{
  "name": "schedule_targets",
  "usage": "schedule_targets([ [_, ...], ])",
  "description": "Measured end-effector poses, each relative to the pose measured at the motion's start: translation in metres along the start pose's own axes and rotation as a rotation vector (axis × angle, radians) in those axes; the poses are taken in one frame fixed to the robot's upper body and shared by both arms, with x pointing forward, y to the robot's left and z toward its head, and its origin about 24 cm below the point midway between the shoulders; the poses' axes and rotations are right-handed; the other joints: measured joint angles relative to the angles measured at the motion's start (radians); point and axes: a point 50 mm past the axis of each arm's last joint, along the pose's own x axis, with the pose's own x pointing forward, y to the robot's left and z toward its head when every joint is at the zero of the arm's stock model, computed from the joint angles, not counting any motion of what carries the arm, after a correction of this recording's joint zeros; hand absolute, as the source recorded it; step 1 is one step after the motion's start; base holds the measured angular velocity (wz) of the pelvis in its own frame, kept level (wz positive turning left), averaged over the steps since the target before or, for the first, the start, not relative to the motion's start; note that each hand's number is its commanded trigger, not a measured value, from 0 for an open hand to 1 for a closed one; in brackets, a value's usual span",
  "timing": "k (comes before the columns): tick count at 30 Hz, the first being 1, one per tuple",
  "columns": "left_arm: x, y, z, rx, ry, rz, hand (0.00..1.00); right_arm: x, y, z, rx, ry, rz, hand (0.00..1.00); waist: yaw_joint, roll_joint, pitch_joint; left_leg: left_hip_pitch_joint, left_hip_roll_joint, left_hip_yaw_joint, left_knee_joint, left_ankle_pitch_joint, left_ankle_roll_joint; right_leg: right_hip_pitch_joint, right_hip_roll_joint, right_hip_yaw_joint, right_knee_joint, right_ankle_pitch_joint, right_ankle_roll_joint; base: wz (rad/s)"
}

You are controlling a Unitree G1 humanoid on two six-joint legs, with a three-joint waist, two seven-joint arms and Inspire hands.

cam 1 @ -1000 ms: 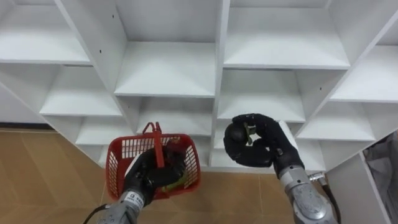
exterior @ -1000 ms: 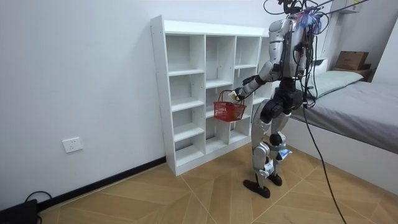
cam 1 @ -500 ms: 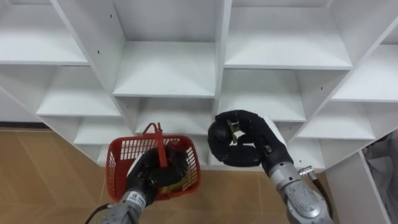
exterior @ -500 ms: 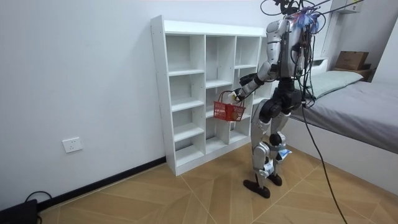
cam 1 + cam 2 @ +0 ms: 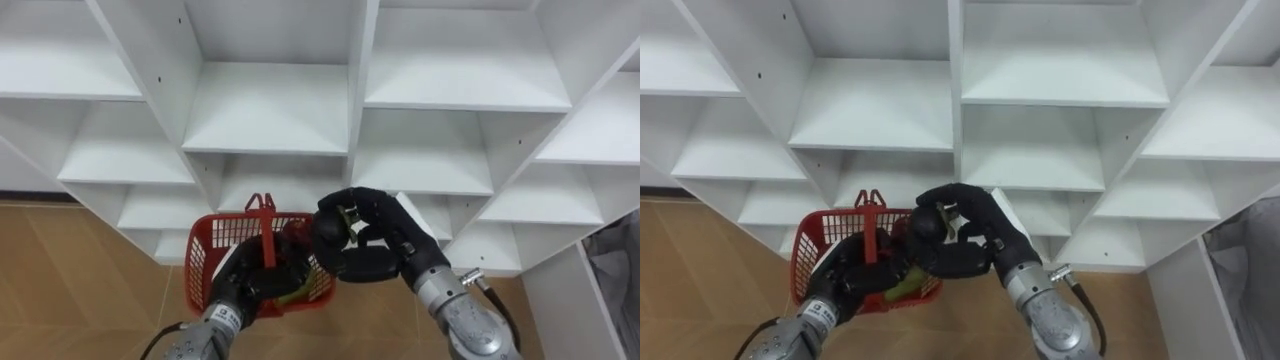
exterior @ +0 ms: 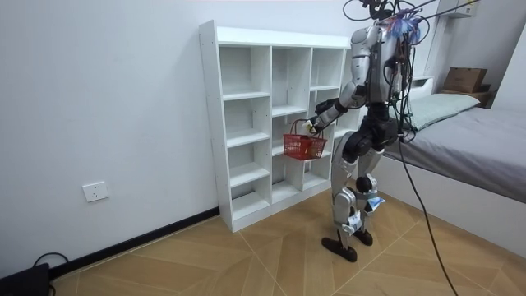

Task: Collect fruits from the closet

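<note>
My left hand (image 5: 238, 287) is shut on the upright handle of a red plastic basket (image 5: 214, 262) and holds it in front of the white shelf unit (image 5: 270, 110). A yellow-green fruit (image 5: 291, 289) lies inside the basket. My right hand (image 5: 378, 247) is curled round a dark round fruit (image 5: 330, 231) at the basket's right rim, just above it. In the right eye view the right hand (image 5: 972, 242) overlaps the basket (image 5: 808, 266). In the room view I stand facing the shelf unit (image 6: 246, 123) with the basket (image 6: 302, 146) at waist height.
The shelf unit's white dividers and boards (image 5: 455, 100) stand close behind both hands. Wooden floor (image 5: 80, 290) lies below. A bed (image 6: 472, 136) stands at the room view's right, behind me.
My right hand has carried the dark fruit leftward from the middle compartment to the basket's right rim. The basket has shifted slightly right in my left hand.
</note>
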Motion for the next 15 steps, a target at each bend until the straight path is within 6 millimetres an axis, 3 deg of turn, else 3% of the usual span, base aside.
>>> schedule_targets([
  [15, 0.0026, 0.0017, 0.0058, 0.013, -0.013, -0.01, 1.0, -0.0074, 0.0026, -0.0076, -0.004, 0.035, 0.064, 1.0, -0.002, -0.003, -0.0009, -0.009, 0.001, 0.0, 0.014, -0.011, 0.003, -0.002, 0.0, 0.001, -0.001, -0.002, 0.004, 0.0],
])
